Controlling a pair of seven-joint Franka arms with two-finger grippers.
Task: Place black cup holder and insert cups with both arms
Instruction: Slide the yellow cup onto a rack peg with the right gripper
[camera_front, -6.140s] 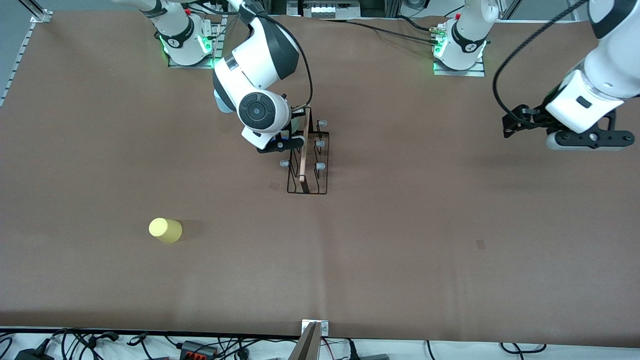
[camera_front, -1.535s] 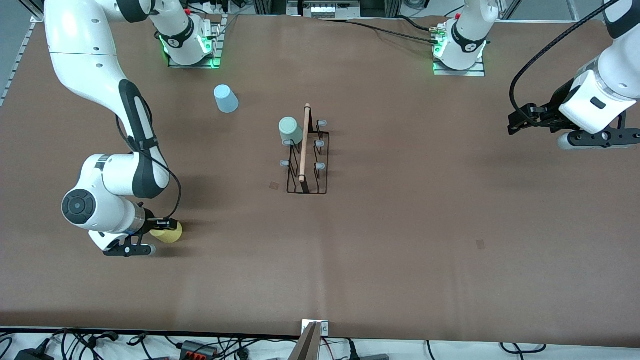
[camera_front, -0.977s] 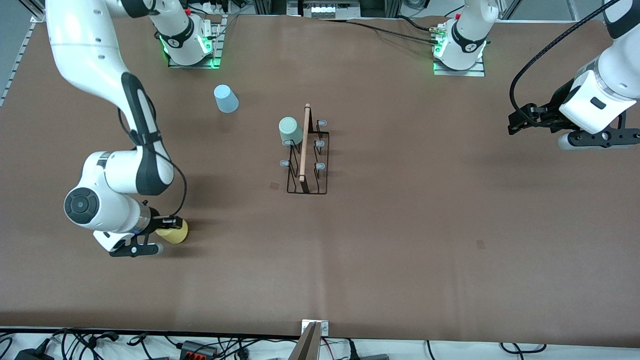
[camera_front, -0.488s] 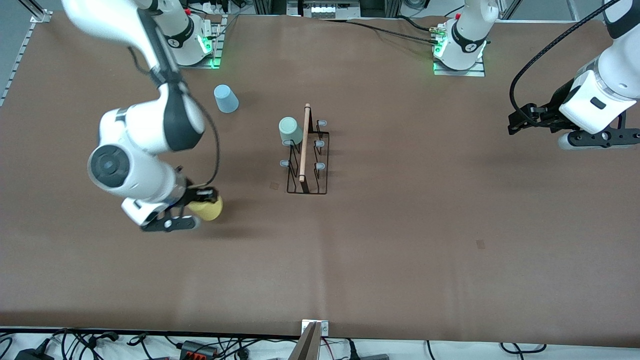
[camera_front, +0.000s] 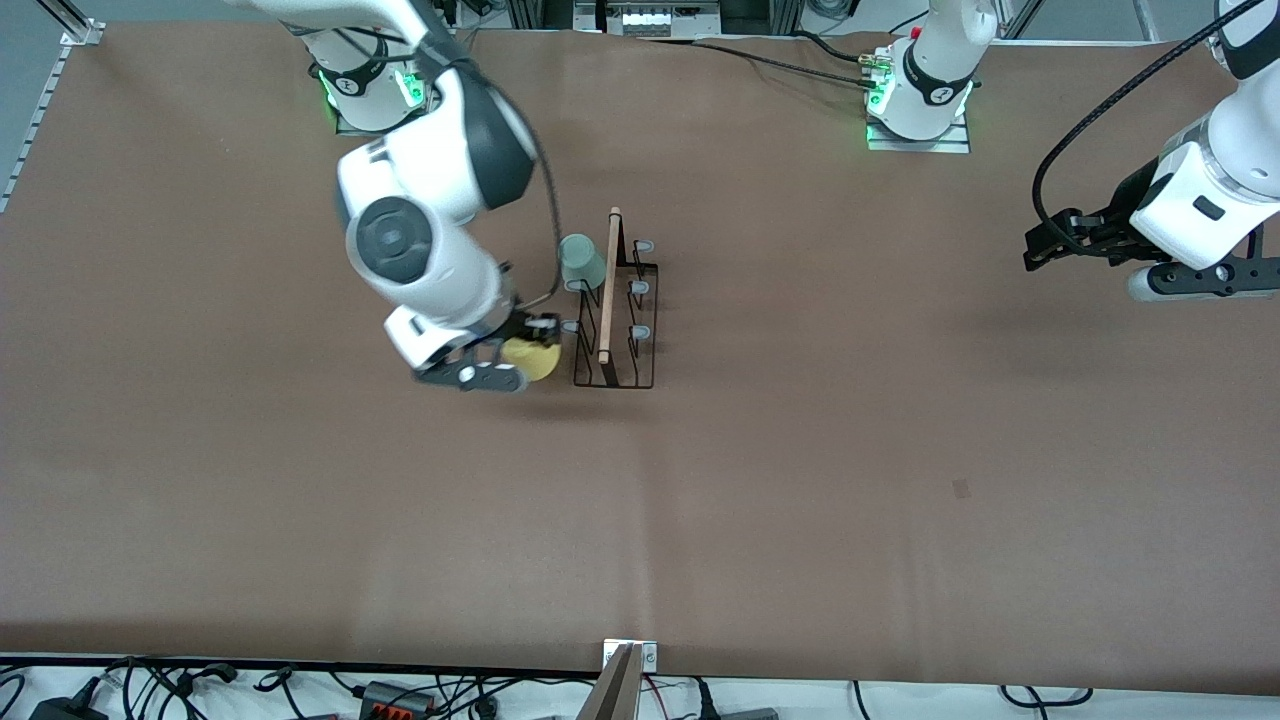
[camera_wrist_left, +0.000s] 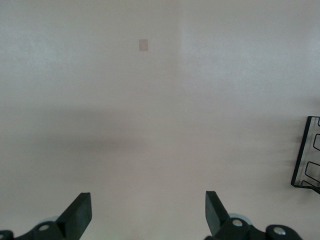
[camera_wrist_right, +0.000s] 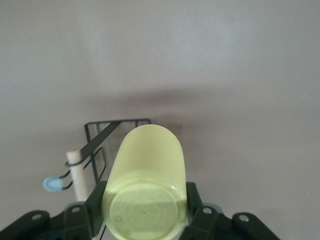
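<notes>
The black cup holder (camera_front: 616, 335) stands mid-table with its wooden rod (camera_front: 607, 290) on top. A mint green cup (camera_front: 579, 259) sits on one of its pegs. My right gripper (camera_front: 515, 352) is shut on the yellow cup (camera_front: 533, 361) and holds it just beside the holder, by the pegs facing the right arm's end. In the right wrist view the yellow cup (camera_wrist_right: 146, 180) sits between the fingers (camera_wrist_right: 95, 202), with the holder (camera_wrist_right: 100, 134) beneath. My left gripper (camera_front: 1040, 250) waits open and empty above the table at the left arm's end. The light blue cup is hidden by the right arm.
A corner of the holder (camera_wrist_left: 306, 155) shows in the left wrist view, with my open left gripper (camera_wrist_left: 147, 215) over bare table. A small brown patch (camera_front: 961, 488) marks the table nearer the front camera. Cables lie along the front edge.
My right gripper has lifted the yellow cup and carried it from the right arm's end of the table to beside the holder. The arm now hides the light blue cup. The left arm barely moved.
</notes>
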